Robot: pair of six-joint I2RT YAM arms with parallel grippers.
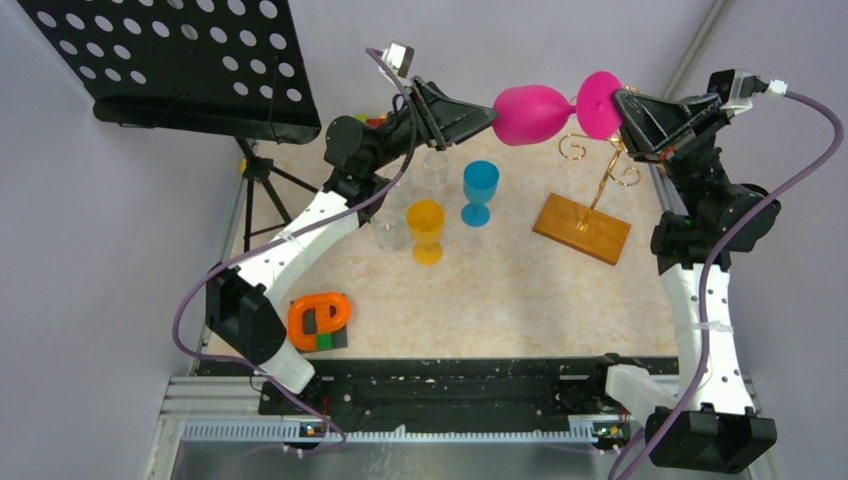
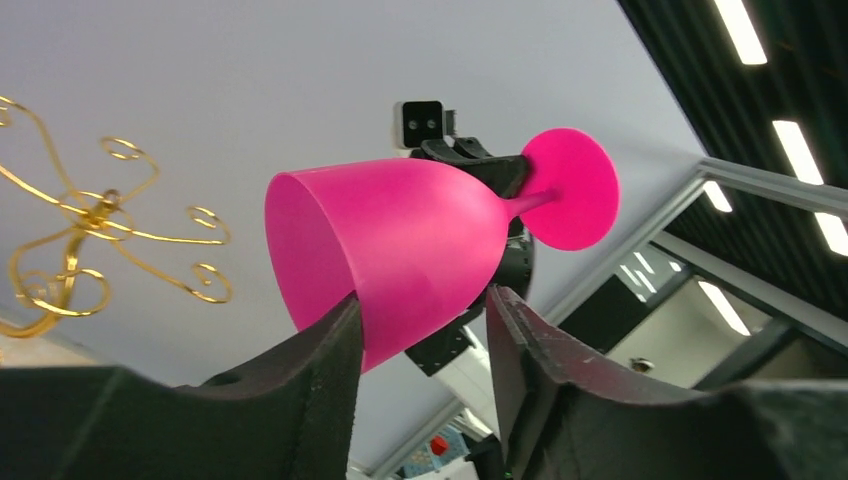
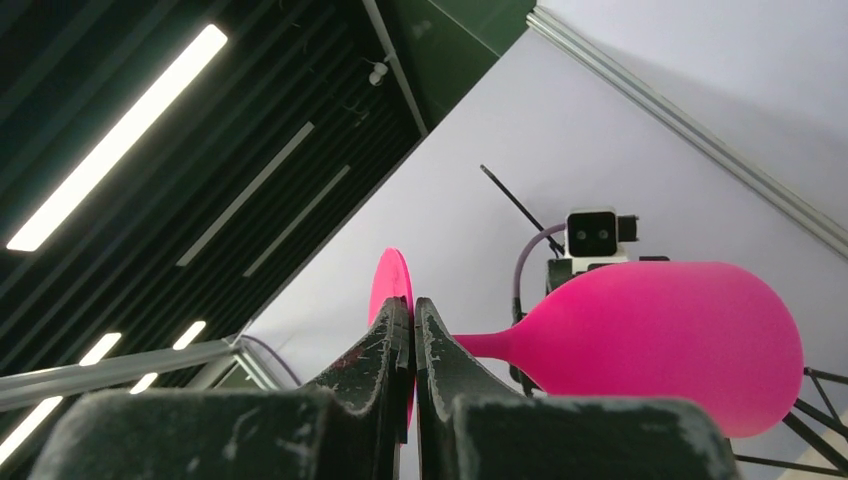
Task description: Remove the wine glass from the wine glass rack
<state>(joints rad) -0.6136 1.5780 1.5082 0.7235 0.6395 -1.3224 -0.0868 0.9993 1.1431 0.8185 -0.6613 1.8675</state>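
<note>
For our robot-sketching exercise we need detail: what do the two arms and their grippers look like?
The left arm and right arm have white links with small holes, joined by bulky black joint housings. A purple-grey cable loops beside each to a small pale camera box. The left gripper and right gripper are matte black wedges with scuffed fingers.

Pale lilac walls (image 1: pixel 90 250) enclose a beige speckled table (image 1: pixel 500 300), a black music stand (image 1: pixel 190 105) fills the upper left, strip lights (image 3: pixel 110 143) glow overhead.
</note>
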